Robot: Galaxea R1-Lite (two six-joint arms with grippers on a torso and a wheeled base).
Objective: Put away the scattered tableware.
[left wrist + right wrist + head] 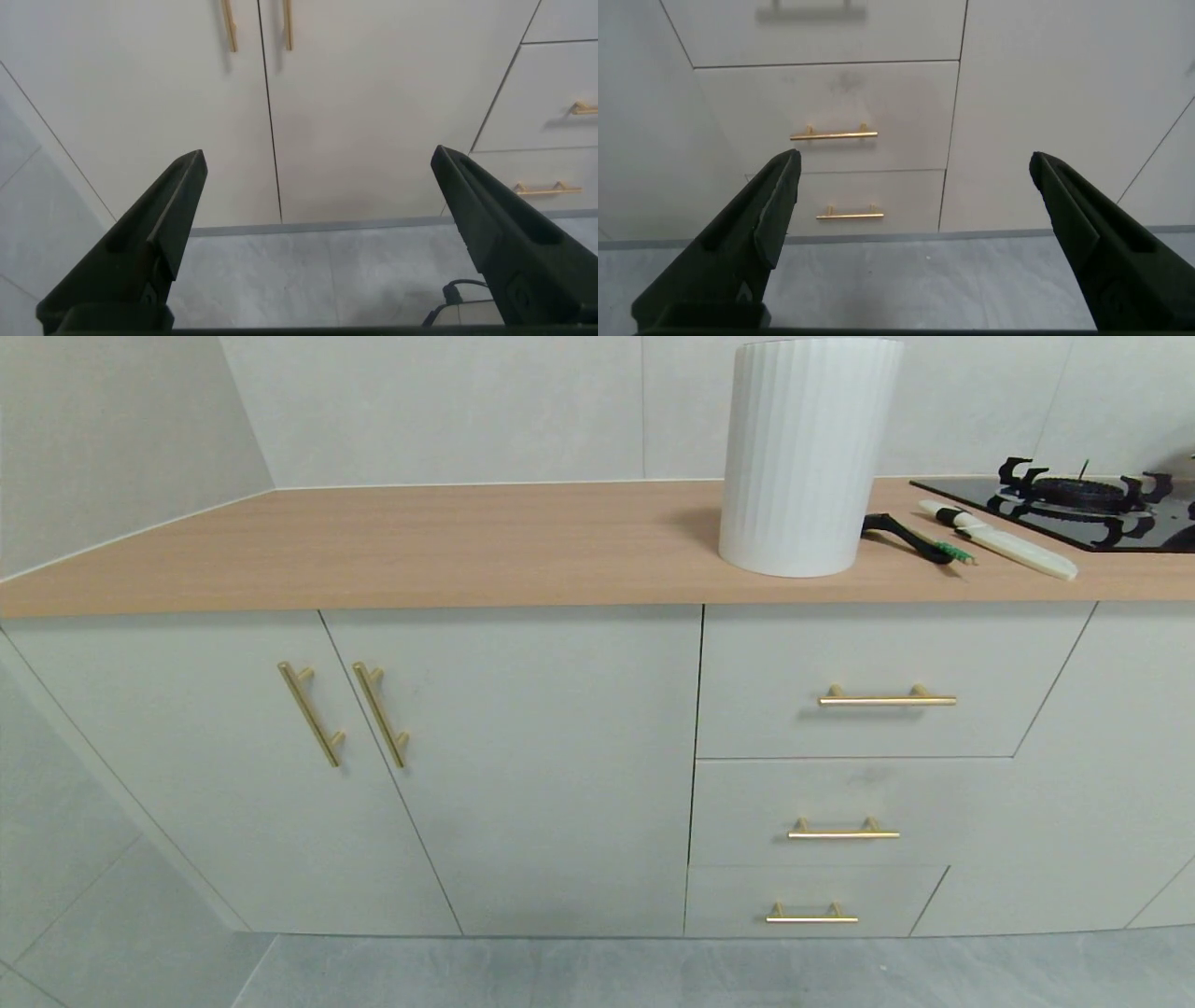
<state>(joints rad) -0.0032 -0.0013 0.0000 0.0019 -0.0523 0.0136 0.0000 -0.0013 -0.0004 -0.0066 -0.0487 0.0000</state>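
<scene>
A tall white ribbed container point(801, 453) stands on the wooden counter point(420, 546). To its right lie a black-handled utensil with a green tip point(913, 539) and a white knife-like utensil with a black band point(997, 539). My left gripper point(316, 163) hangs open, low in front of the double cabinet doors point(269, 103), with nothing between its fingers. My right gripper point(915, 166) is open too, low before the drawers point(831, 103) and holding nothing.
A black gas hob point(1074, 504) sits at the counter's far right. Below the counter are two doors with gold handles point(313, 712) and a stack of three drawers point(854, 681). Grey tiled floor point(597, 971) runs along the cabinet base. A tiled wall closes the left side.
</scene>
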